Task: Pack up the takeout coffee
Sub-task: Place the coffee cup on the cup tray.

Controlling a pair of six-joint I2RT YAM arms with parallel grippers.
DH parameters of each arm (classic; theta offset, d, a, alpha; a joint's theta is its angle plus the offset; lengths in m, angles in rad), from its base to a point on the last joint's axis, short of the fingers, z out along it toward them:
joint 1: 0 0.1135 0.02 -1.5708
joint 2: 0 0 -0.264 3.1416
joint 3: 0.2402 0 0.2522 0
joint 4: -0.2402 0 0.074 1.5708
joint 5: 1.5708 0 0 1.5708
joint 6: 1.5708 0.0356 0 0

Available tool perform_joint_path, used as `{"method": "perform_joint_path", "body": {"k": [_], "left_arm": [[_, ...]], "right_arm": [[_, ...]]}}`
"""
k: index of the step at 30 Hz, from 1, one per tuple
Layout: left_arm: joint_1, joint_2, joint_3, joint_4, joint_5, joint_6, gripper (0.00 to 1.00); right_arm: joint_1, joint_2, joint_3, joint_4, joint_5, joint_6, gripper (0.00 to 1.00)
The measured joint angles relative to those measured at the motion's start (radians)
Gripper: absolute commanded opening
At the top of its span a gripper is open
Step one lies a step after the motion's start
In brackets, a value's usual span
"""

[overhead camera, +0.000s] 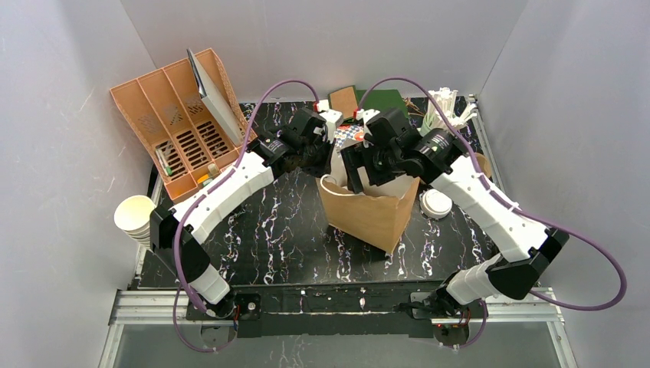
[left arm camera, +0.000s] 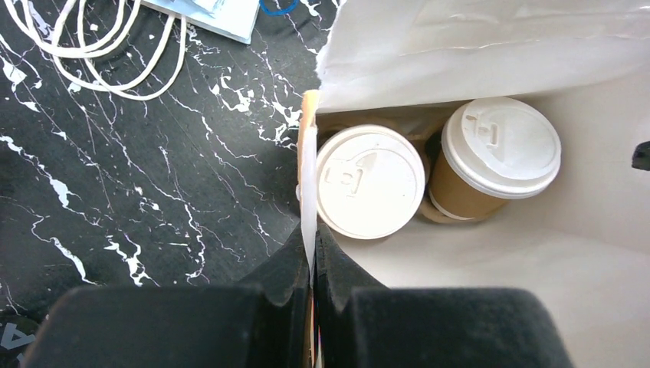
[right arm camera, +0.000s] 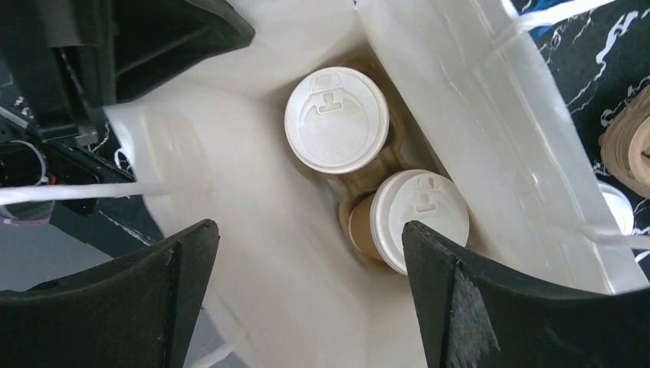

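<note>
A brown paper bag (overhead camera: 368, 215) with a white inside stands open at the table's middle. Two takeout coffee cups with white lids stand inside it in a tan cardboard carrier: one (left arm camera: 370, 182) near the held rim, the other (left arm camera: 502, 146) beside it. They also show in the right wrist view as the first cup (right arm camera: 336, 119) and the second cup (right arm camera: 421, 215). My left gripper (left arm camera: 313, 238) is shut on the bag's rim (left arm camera: 308, 169), at the bag's far left edge (overhead camera: 326, 157). My right gripper (right arm camera: 308, 226) is open and empty above the bag's mouth (overhead camera: 364, 172).
An orange slotted organiser (overhead camera: 180, 126) stands at the back left. A stack of cream cups (overhead camera: 134, 218) sits at the left edge. A loose white lid (overhead camera: 435, 203) lies right of the bag. White cutlery (overhead camera: 448, 107) and a green board (overhead camera: 383, 100) lie behind.
</note>
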Motion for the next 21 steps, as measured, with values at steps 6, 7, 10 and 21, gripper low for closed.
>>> {"method": "perform_joint_path", "body": {"k": [6, 7, 10, 21], "left_arm": [[0.0, 0.0, 0.013, -0.014, -0.008, 0.008, 0.0], [0.0, 0.0, 0.015, -0.016, -0.009, 0.01, 0.0], [0.0, 0.0, 0.021, -0.025, -0.015, 0.013, 0.0], [0.0, 0.0, 0.026, -0.027, -0.087, 0.047, 0.0]], "right_arm": [[0.0, -0.022, 0.024, 0.051, -0.031, -0.012, 0.98], [0.0, -0.023, 0.03, 0.059, -0.035, -0.013, 0.96], [0.0, -0.024, 0.053, 0.082, -0.036, -0.012, 0.93], [-0.125, 0.042, 0.292, 0.097, 0.083, -0.032, 0.82]]}}
